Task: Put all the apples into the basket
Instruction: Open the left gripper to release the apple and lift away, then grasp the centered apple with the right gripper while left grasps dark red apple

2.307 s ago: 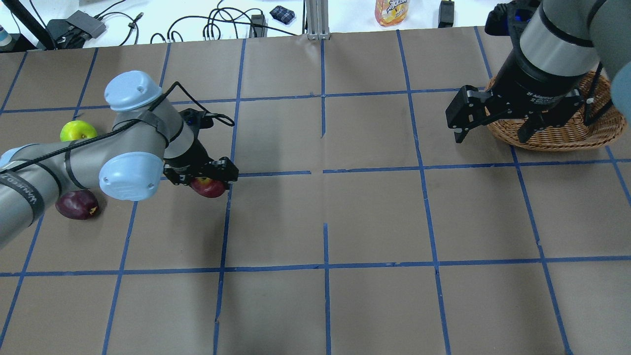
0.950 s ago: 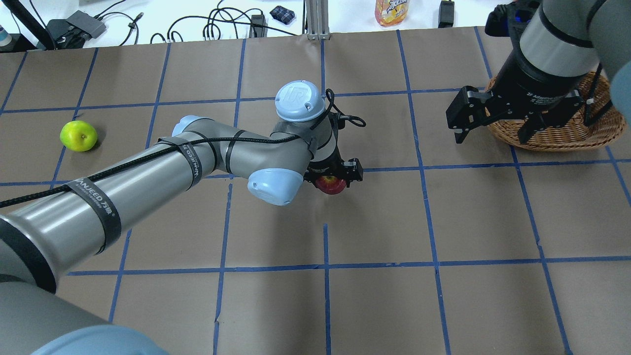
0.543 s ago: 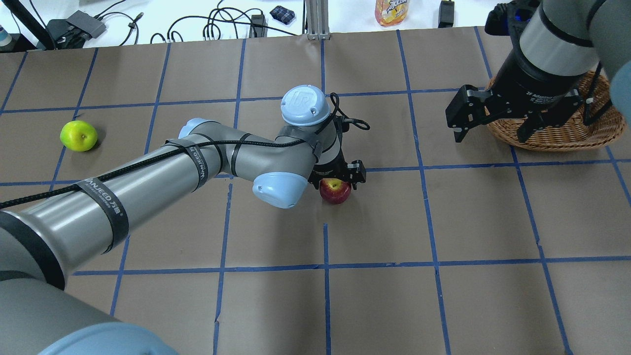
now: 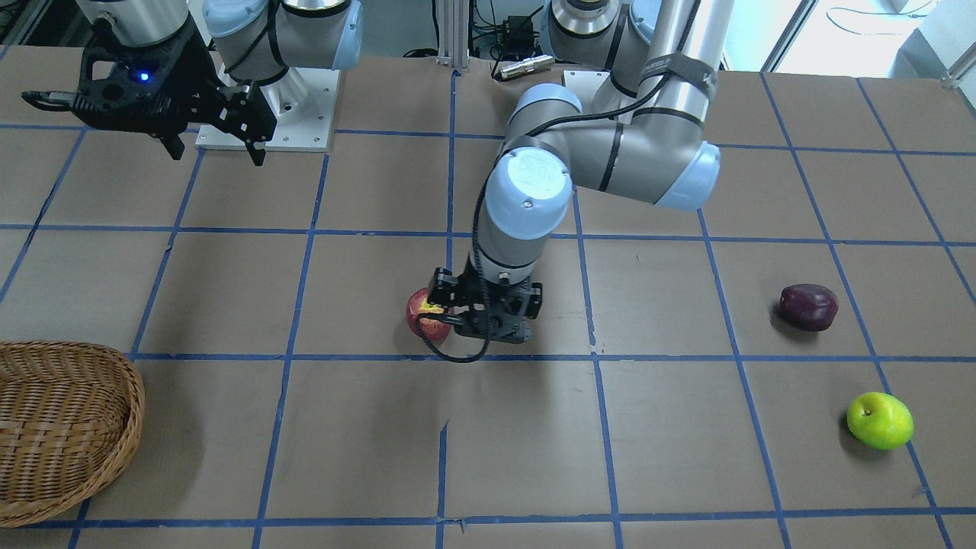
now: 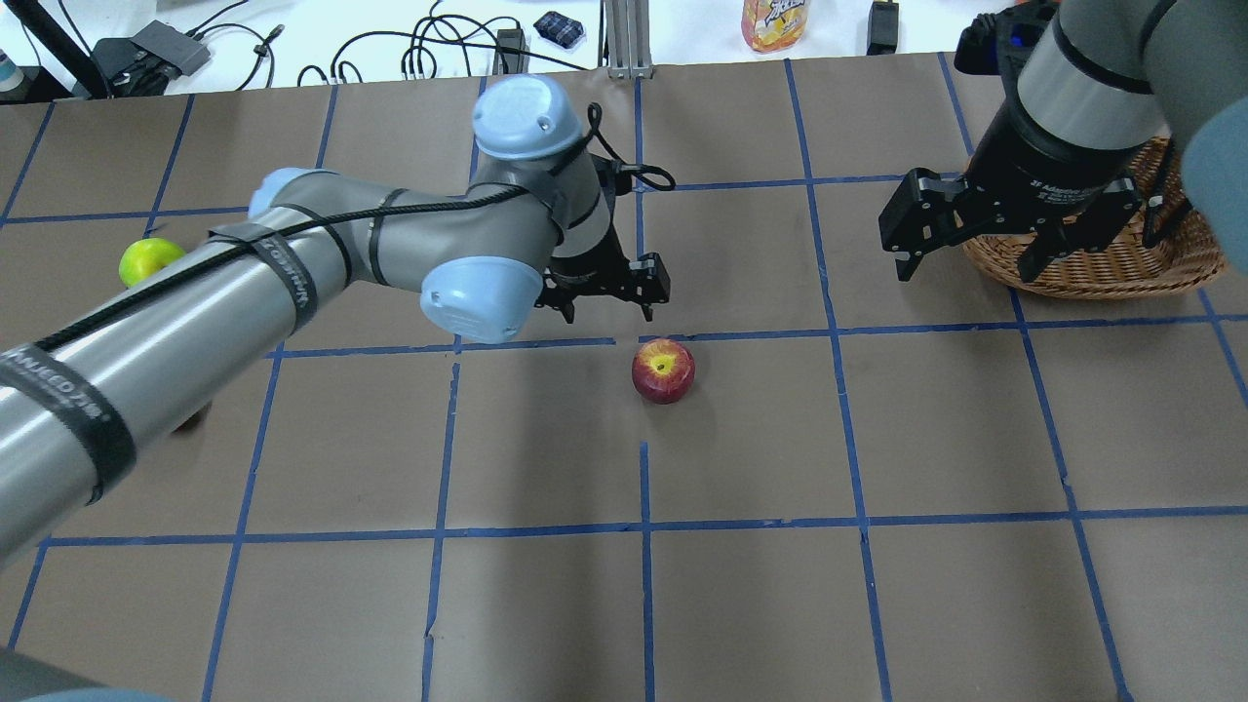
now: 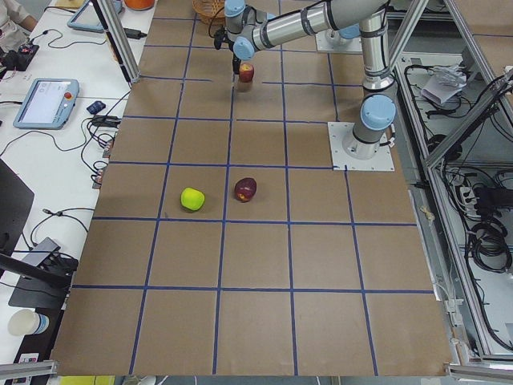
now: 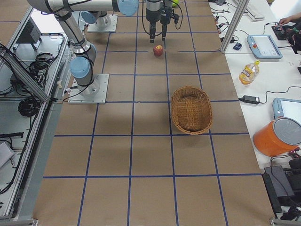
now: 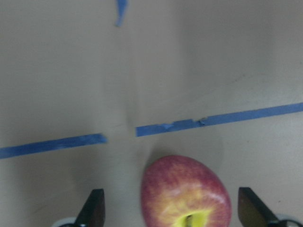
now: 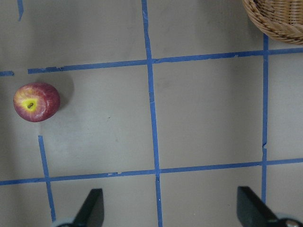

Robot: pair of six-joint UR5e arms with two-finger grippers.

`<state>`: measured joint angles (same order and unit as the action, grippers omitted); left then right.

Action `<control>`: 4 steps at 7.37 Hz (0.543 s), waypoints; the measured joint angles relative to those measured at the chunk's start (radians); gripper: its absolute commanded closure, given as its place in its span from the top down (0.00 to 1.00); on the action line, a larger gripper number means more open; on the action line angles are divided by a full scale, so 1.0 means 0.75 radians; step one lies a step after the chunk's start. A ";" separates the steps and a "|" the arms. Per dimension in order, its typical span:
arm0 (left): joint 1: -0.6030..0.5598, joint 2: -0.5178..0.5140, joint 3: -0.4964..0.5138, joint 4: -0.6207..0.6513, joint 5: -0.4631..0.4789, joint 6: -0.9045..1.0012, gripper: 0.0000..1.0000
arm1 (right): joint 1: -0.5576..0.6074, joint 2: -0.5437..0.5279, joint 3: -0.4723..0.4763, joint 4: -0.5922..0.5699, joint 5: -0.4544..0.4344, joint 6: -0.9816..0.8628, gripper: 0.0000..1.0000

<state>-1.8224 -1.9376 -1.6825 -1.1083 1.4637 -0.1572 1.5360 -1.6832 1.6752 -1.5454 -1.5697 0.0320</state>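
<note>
The left gripper (image 5: 606,310) is seen spread wide and empty, raised clear above the red apple (image 5: 663,370). That apple is parked stem-up near the middle of the table (image 5: 760,439), with bare paper all round it. The right gripper (image 5: 965,268) is also held open with nothing gripped, hovering high up, well clear of the basket (image 5: 1121,273) toward the right end. The purple apple (image 4: 808,306) and green apple (image 4: 879,420) are found near the left end, well apart from the basket.

Brown taped table (image 5: 741,604) — juice bottle (image 7: 248,71), orange bucket (image 7: 275,139) beside it.
</note>
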 measured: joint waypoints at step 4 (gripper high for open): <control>0.551 0.161 -0.022 -0.281 0.254 0.636 1.00 | 0.110 0.225 0.000 -0.254 0.020 0.225 1.00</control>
<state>-1.4094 -1.8168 -1.6993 -1.3192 1.6539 0.3196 1.6184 -1.5143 1.6754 -1.7358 -1.5543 0.2011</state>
